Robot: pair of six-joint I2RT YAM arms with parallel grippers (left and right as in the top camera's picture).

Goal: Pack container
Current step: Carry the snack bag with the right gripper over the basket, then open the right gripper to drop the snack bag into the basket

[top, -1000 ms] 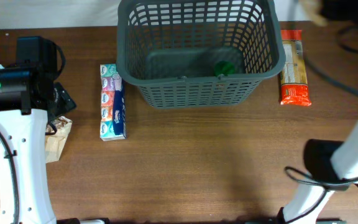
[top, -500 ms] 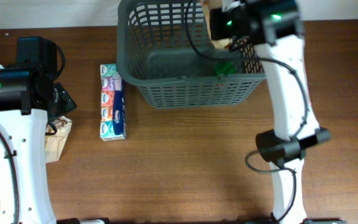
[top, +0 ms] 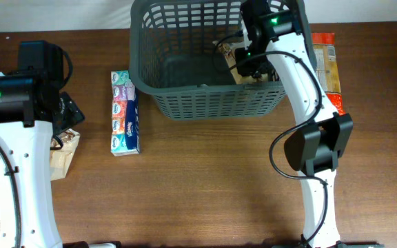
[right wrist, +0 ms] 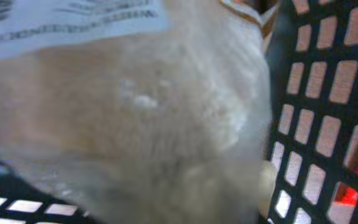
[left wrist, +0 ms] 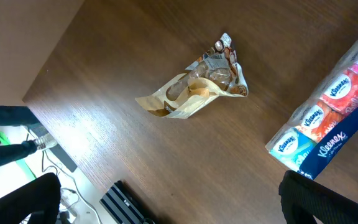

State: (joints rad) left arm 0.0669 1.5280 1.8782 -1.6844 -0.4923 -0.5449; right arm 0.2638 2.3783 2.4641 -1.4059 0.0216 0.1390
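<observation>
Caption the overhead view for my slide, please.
Right gripper inside the grey basket with a bag; tissue pack lies outside on the table.

My wooden table (left wrist: 123,68) fills the view. Near centre lies a crumpled tan-and-clear packet (left wrist: 197,87). At 4 o'clock, apart from it, a Kleenex tissue multipack (left wrist: 331,118) runs out of frame. My dark fingers (left wrist: 328,199) sit at 5 and 7 o'clock, spread wide with nothing between them. Cables (left wrist: 17,149) hang at 8 o'clock, past the table edge.

The container (top: 205,103) is a large dark grey plastic basket with lattice-slotted walls, a thick rim and a solid bottom. It stands upright at the far middle of the desk, and a pale bag (top: 230,54) sits inside by its right wall.
</observation>
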